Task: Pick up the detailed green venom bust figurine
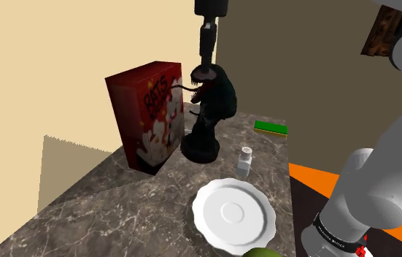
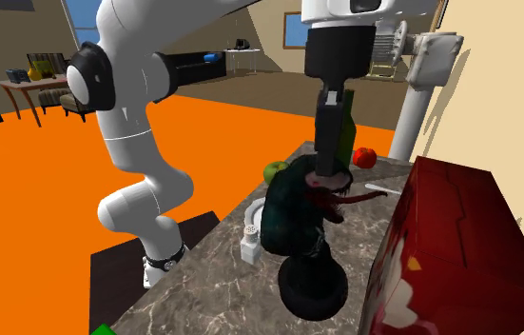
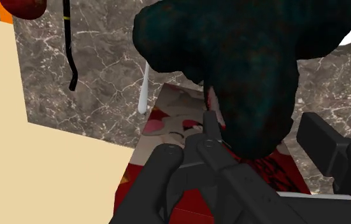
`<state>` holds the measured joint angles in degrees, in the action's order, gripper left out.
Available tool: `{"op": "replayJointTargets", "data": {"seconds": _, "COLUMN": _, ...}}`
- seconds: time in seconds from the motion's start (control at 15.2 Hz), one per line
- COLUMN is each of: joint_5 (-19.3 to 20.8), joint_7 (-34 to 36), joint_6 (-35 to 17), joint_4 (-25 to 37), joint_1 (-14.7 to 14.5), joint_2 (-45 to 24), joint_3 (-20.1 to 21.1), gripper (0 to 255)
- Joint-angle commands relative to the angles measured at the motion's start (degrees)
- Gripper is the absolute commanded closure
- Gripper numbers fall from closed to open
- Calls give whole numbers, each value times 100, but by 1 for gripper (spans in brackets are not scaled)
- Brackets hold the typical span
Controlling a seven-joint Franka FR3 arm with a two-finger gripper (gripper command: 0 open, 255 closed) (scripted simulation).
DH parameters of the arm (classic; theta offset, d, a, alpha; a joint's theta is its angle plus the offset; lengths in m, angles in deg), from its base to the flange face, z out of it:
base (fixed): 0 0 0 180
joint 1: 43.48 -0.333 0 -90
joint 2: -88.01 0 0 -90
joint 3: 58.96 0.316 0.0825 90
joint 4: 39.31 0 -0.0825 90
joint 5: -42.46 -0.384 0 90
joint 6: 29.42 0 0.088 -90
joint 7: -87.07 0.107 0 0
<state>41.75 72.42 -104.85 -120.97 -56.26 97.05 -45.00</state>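
You will find the dark green bust figurine (image 1: 217,95) (image 2: 288,214) (image 3: 244,57) standing upright on the marble bench (image 1: 119,212), its round base just beside the red cereal box (image 1: 152,113). The hand (image 1: 205,67) (image 2: 331,174) (image 3: 260,124) sits directly above, at the figurine's head. You cannot tell whether it is clenched there or released. In the wrist view the figurine's bulk hides its own base.

The arm (image 2: 131,124) has smooth, white, rounded links, with dark grey rings at the joints. Near its foot is a black band (image 1: 335,235) with small white lettering and a small red mark (image 1: 362,251). The gripper (image 1: 205,64) is all black, with angular, boxy parts.
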Motion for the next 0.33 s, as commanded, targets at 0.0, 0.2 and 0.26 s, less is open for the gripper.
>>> {"op": "replayJointTargets", "data": {"seconds": 0.0, "joint_5": 28, "joint_7": 23, "joint_6": 189, "joint_4": 319, "joint_1": -5, "joint_2": -113, "joint_3": 19, "gripper": 255}}
{"op": "replayJointTargets", "data": {"seconds": 0.2, "joint_5": 64, "joint_7": 47, "joint_6": 403, "joint_4": 673, "joint_1": -14, "joint_2": -257, "joint_3": 42, "gripper": 255}}
{"op": "replayJointTargets", "data": {"seconds": 0.26, "joint_5": 63, "joint_7": 47, "joint_6": 402, "joint_4": 671, "joint_1": -14, "joint_2": -257, "joint_3": 41, "gripper": 255}}
